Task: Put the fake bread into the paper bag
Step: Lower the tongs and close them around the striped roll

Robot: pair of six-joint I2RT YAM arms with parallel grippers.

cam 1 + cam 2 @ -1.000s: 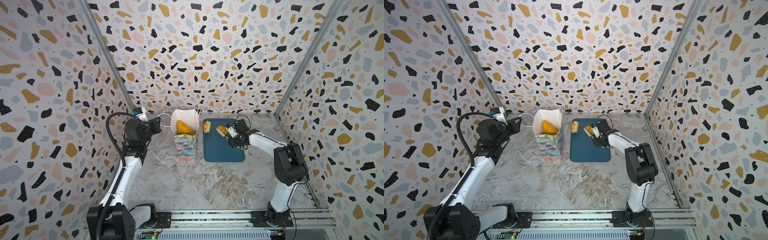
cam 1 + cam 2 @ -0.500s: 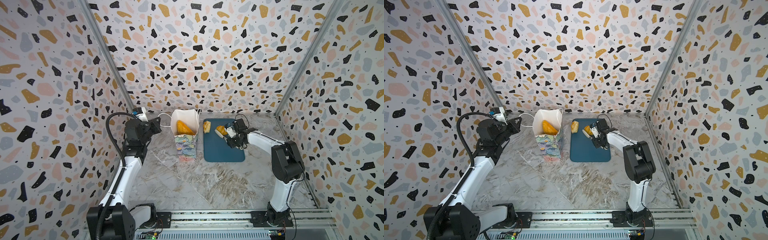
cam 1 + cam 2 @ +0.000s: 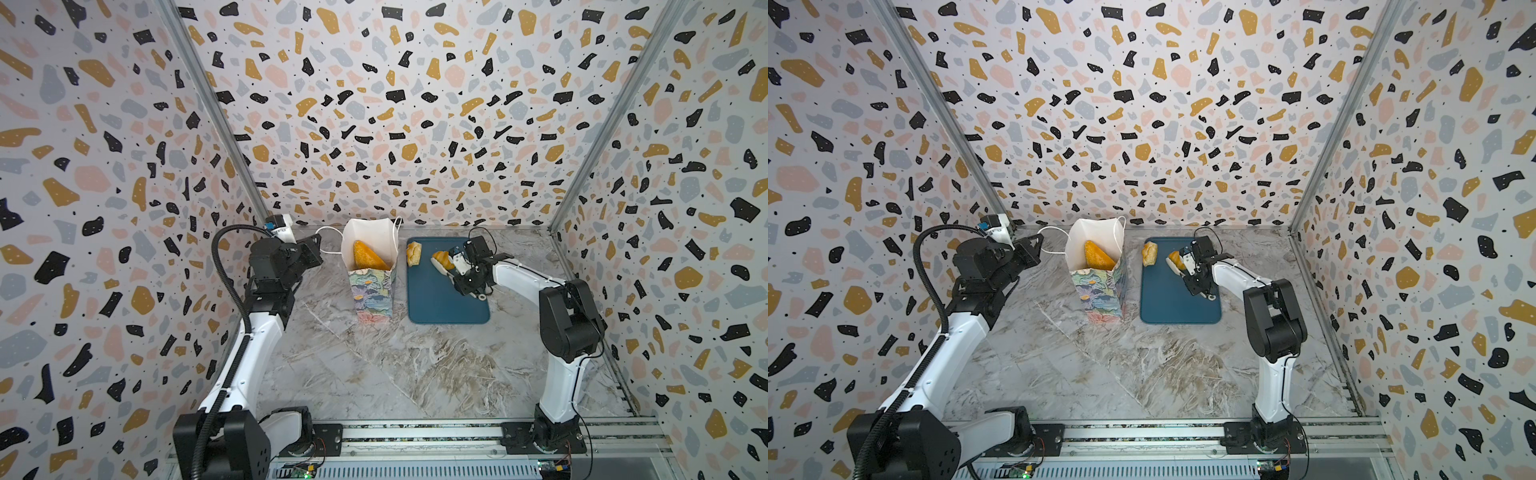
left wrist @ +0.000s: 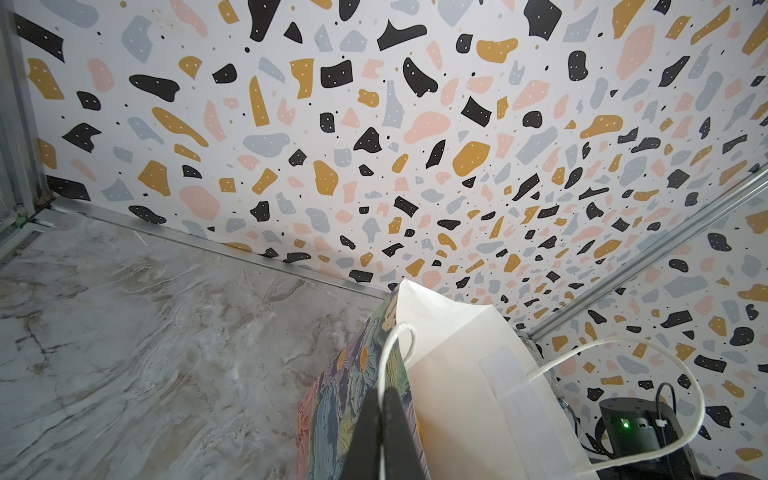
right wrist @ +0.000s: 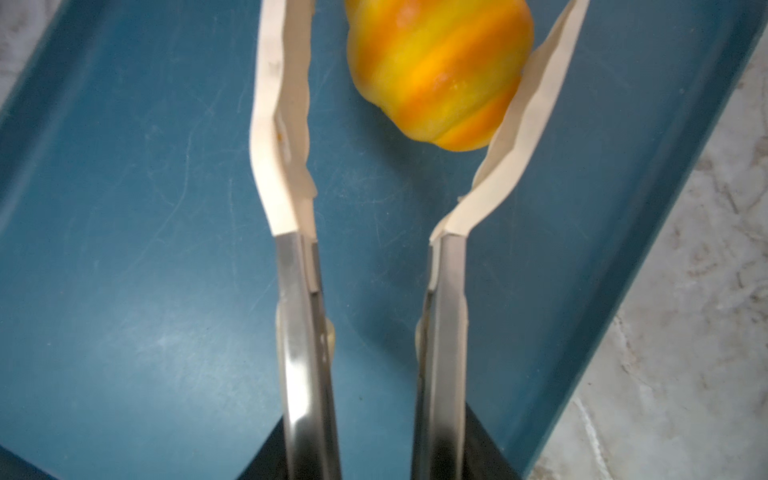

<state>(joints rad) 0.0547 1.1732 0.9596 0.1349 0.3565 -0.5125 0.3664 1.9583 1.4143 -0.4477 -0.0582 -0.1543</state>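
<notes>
As tongs (image 5: 305, 316) straddle one roll (image 5: 436, 70), the bag (image 3: 370, 286) gapes.

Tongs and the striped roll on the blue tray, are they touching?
Touching. The right wrist view shows one cream tong tip against the striped roll; the other tip stands clear.

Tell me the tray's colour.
The tray is dark blue, clearest in the right wrist view.
</notes>
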